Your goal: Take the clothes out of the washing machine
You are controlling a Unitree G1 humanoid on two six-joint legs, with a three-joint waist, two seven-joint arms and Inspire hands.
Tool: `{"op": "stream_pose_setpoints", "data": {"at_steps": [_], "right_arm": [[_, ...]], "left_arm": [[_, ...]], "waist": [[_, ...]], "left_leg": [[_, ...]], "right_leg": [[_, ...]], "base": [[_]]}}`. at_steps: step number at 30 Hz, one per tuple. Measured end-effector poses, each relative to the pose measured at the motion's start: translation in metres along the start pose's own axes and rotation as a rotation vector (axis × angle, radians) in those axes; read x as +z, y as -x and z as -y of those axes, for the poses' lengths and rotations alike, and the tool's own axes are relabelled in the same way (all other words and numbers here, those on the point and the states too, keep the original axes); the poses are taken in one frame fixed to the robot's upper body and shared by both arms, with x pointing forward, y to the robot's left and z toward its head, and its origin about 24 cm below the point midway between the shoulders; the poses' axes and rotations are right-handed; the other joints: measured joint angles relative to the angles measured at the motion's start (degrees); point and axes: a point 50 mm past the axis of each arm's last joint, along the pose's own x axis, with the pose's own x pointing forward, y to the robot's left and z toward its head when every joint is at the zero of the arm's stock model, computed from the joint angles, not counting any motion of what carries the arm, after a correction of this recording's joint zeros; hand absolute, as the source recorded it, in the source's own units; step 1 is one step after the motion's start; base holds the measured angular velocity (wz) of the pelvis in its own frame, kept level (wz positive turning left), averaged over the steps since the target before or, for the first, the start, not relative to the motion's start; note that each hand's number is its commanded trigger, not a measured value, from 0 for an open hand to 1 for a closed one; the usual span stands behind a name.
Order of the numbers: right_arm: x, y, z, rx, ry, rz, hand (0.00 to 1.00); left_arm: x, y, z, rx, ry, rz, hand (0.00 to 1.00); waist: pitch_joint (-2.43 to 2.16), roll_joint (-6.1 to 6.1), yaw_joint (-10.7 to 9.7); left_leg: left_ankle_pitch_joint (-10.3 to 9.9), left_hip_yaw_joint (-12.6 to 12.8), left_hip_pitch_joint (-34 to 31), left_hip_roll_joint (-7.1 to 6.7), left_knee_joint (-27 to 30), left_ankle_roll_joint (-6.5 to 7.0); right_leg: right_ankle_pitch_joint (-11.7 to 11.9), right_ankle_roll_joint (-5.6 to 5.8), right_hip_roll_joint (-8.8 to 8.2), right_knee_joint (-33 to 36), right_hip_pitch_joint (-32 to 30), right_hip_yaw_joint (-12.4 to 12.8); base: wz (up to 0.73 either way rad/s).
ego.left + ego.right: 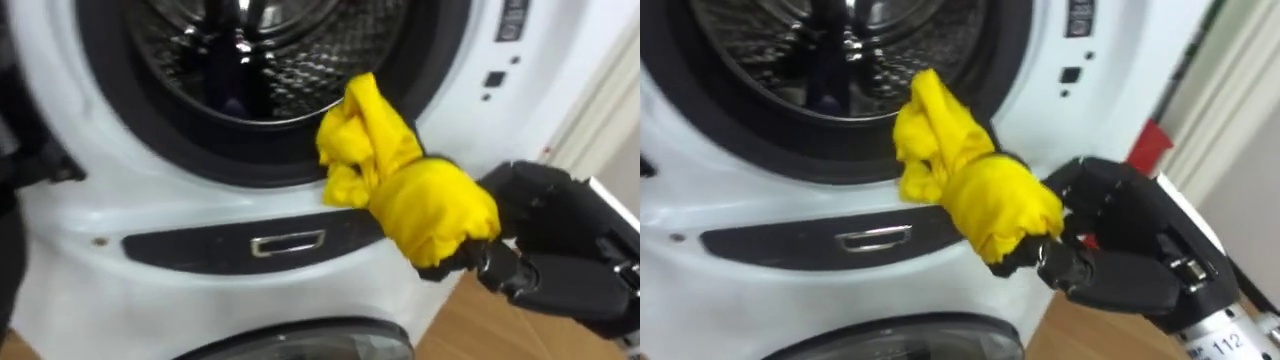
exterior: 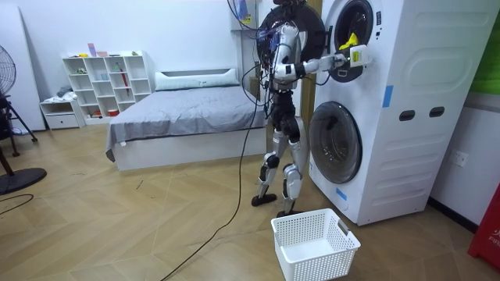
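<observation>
My right hand (image 1: 1127,235) is glossy black, made of chunky hard-shelled segments with small metal fittings, and it runs into a silver-grey wrist cuff bearing dark print, while my trunk and legs are silver-grey and black with bundled cables.

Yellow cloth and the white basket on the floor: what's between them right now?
Room view: only the lower machine's closed round door stands between the yellow cloth, gripped by the right hand, and the white basket below.

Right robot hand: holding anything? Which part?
Yes: right robot hand grips a bunched yellow cloth garment by its lower end; the rest sticks up before the white washing machine.
</observation>
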Motion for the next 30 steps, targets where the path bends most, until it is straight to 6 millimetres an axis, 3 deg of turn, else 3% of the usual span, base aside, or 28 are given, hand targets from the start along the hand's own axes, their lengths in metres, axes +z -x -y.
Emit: {"op": "stream_pose_setpoints", "data": {"at_steps": [5, 11, 17, 19, 23, 30], "right_arm": [[-0.019, 0.017, 0.021, -0.138, -0.031, -0.085, 1.00], [-0.042, 0.040, 0.027, -0.208, -0.096, -0.194, 1.00], [-0.072, 0.063, 0.035, -0.302, -0.157, -0.326, 1.00], [-0.080, 0.070, 0.038, -0.326, -0.137, -0.380, 1.00], [-0.108, 0.093, 0.042, -0.414, -0.155, -0.537, 1.00], [-0.131, 0.107, 0.043, -0.509, -0.186, -0.640, 1.00]], "left_arm": [[0.004, -0.001, -0.002, 0.003, 0.006, 0.010, 0.00], [0.015, -0.003, -0.006, 0.009, -0.002, 0.029, 0.00], [0.032, -0.006, -0.007, 0.003, -0.043, 0.072, 0.00], [0.038, -0.006, -0.005, -0.005, -0.060, 0.087, 0.00], [0.053, -0.007, 0.000, -0.032, -0.089, 0.120, 0.00], [0.069, -0.007, 0.006, -0.051, -0.108, 0.159, 0.00]], "waist": [[0.05, 0.08, -1.2], [0.16, 0.15, -5.1], [0.37, 0.53, -7.5], [0.45, 0.70, -8.6], [0.39, 0.66, -8.6], [0.70, 2.54, -8.3]], "left_leg": [[-0.3, 4.3, -0.1, -0.02, 0.0, -0.04], [-0.9, 8.7, -0.1, -0.06, 0.1, -0.26], [-1.7, 12.7, -0.1, -0.04, 0.6, -0.45], [-1.9, 13.3, -0.1, -0.06, 0.6, -0.44], [-2.3, 14.7, -0.5, -0.12, 0.9, -0.41], [-2.3, 14.9, -1.2, -0.20, 1.2, -0.41]], "right_leg": [[1.3, 0.10, 1.16, -0.1, -1.6, 3.5], [1.8, 0.25, 2.56, 1.1, -3.5, 7.4], [2.1, 0.56, 4.13, 2.1, -5.1, 11.0], [2.2, 0.66, 4.34, 2.1, -5.3, 11.3], [2.2, 0.77, 4.83, 2.9, -6.4, 12.5], [2.4, 0.91, 4.85, 2.9, -7.1, 12.6]], "base": [[-0.43], [-0.37], [-0.38], [-0.18], [-0.19], [-0.02]]}}
